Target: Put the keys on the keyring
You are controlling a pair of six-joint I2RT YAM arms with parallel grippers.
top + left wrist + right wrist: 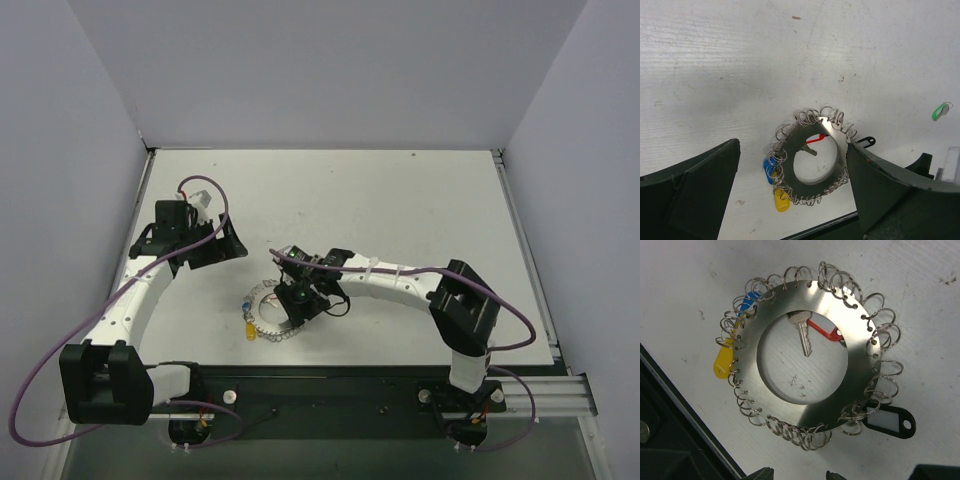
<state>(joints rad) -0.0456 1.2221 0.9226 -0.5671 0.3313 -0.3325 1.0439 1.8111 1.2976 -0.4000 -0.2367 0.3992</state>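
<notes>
While the right gripper (797, 475) hangs over the keyring (855, 365), fingertips parted and empty at the bottom edge, the red-headed key (803, 340) lies in the ring's hole just above them, blade pointing down-frame. Blue key (746, 302) and yellow key (722, 362) sit at the left-rim loops. The left gripper (218, 248), spread wide and empty, stands farther off, upper left, and a green key (940, 111) lies loose.
</notes>
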